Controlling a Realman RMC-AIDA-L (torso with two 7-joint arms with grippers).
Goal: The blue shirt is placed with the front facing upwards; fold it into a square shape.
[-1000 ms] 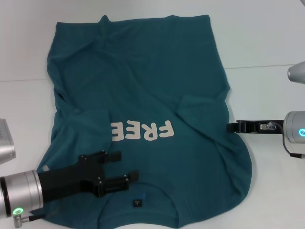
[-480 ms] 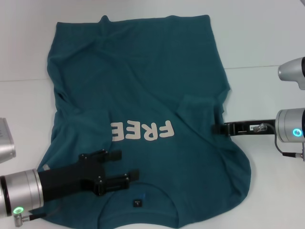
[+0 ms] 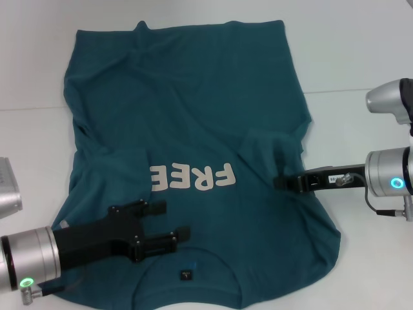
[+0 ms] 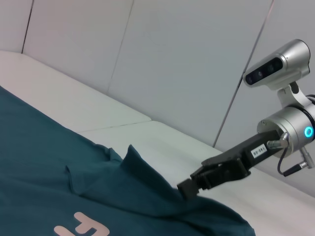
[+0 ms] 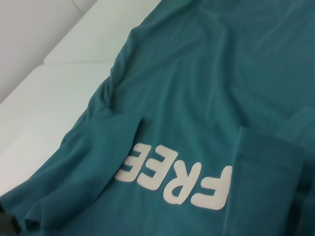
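The blue shirt [image 3: 193, 110] lies face up on the white table, its cream "FREE" lettering [image 3: 192, 176] and its collar with the dark neck label [image 3: 186, 275] on my side. My right gripper [image 3: 279, 183] is shut on the shirt's right edge and holds that sleeve folded in over the body; the left wrist view shows the right gripper [image 4: 186, 188] pinching the raised cloth [image 4: 133, 167]. My left gripper [image 3: 171, 221] stands open over the shirt beside the collar, holding nothing. The left sleeve [image 3: 119, 165] lies folded inward.
Bare white table [image 3: 361, 58] surrounds the shirt to the right and behind, with a seam line across it. A grey metal object [image 3: 8, 194] sits at the left edge. The right arm's silver wrist housing [image 3: 397, 186] hangs over the table's right side.
My right gripper has moved left from the shirt's right edge onto the body, dragging the sleeve cloth inward with it. The left gripper has stayed almost still.
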